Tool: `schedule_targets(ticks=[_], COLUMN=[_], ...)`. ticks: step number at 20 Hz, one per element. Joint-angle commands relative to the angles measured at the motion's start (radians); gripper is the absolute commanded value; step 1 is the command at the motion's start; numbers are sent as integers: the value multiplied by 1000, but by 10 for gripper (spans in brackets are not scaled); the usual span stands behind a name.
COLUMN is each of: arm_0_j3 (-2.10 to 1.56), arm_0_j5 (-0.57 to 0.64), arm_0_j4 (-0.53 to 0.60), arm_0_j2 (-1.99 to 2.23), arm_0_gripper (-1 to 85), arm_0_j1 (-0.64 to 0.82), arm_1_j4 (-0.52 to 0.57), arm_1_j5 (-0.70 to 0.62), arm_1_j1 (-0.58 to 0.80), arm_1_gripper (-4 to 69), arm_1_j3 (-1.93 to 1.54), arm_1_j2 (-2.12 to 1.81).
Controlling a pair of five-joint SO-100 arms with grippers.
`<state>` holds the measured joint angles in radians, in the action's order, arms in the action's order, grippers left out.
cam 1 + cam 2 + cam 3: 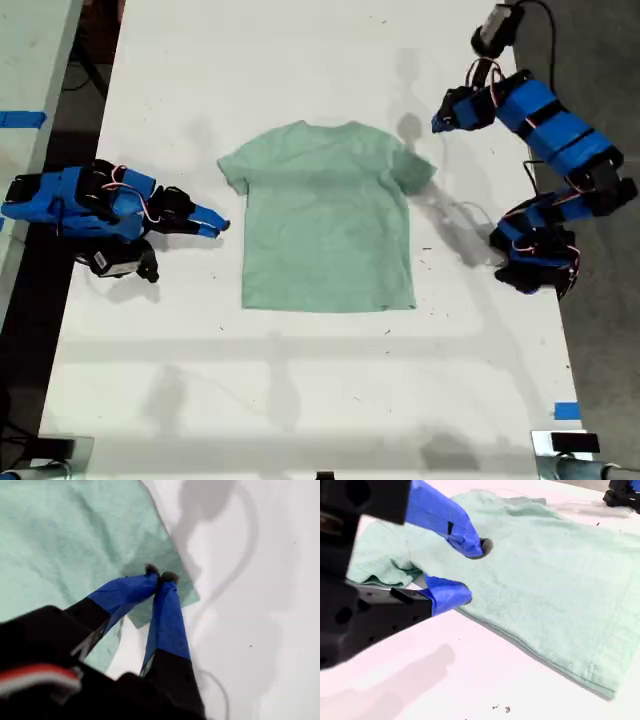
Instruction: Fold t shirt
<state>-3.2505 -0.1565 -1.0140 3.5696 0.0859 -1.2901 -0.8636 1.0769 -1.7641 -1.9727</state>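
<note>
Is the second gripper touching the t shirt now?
Apart. In the exterior view my second gripper lies short of the t shirt, with bare white table between them.

Light: bright, even, overhead.
Shadows: soft grey arm shadows across table (300,60).
Blur: near wrist-view housings soft.

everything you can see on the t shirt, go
The t shirt is plain pale mint-green cloth, short-sleeved, round-necked, no print. It lies flat and unfolded near the middle of the white table, neck toward the exterior view's top, hem toward its bottom, with slight wrinkles across the chest. My first gripper, jaws together, hangs over the sleeve at the exterior view's right; contact can't be told. My second gripper, jaws apart, sits at the side edge by the other sleeve, gripping nothing.
</note>
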Motion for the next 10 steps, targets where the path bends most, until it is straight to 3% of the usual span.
schedule_targets(ticks=[1, 4, 7, 10], arm_0_j3=[-44, -44, -44, -44], arm_0_j5=[-9, -9, -9, -9], arm_0_j4=[-5, -5, -5, -5], arm_0_j2=[2, 2, 2, 2], arm_0_gripper=[112, 112, 112, 112], arm_0_j1=[-3, -3, -3, -3], arm_1_j4=[-67, 15, 101, 270], arm_1_j5=[77, 104, 164, 225], arm_1_j1=[75, 80, 40, -25], arm_1_gripper=[252, 299, 302, 299], arm_1_j3=[71, -52, -169, -356], arm_1_j2=[187, 256, 256, 181])
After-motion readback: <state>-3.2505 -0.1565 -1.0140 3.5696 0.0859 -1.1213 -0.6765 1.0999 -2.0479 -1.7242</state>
